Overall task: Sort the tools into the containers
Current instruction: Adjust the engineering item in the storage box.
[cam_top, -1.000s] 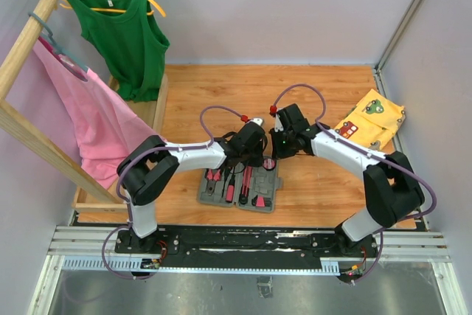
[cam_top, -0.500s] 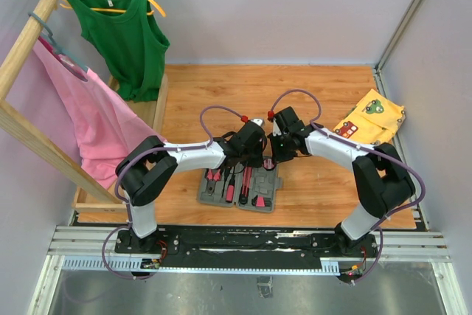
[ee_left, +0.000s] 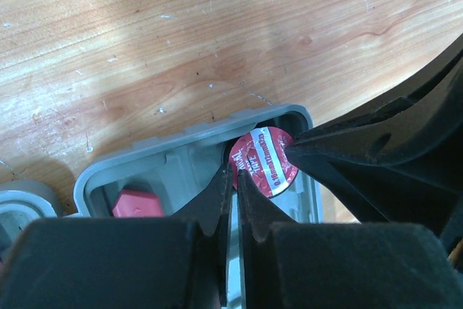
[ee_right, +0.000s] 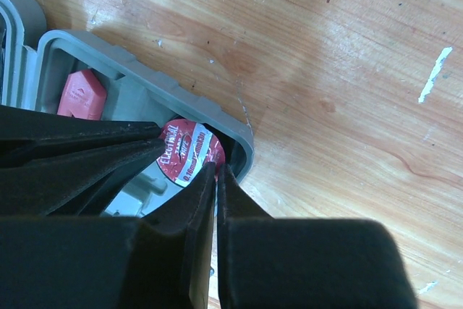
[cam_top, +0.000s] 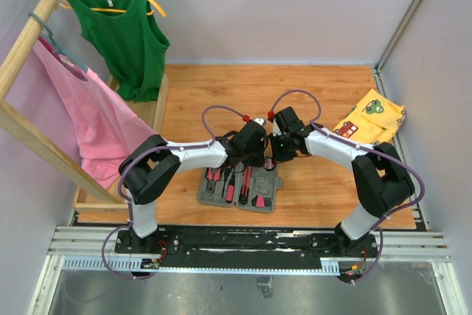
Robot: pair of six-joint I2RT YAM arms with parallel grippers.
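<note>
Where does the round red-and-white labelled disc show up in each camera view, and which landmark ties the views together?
Left wrist: the round red-and-white labelled disc sits at centre, at the left gripper's tips.
Right wrist: centre-left, just above the right gripper's tips.
Top external: mostly visible just below where both grippers meet, over the flat grey plastic case's far right corner.
Shared landmark: that rounded case corner, around the disc in both wrist views.

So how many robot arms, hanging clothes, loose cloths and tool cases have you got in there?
Arms: 2 (left arm, right arm)
Hanging clothes: 2 (green top, pink garment)
Loose cloths: 1 (yellow cloth)
Cases: 1 (grey case)
Total: 6
</note>
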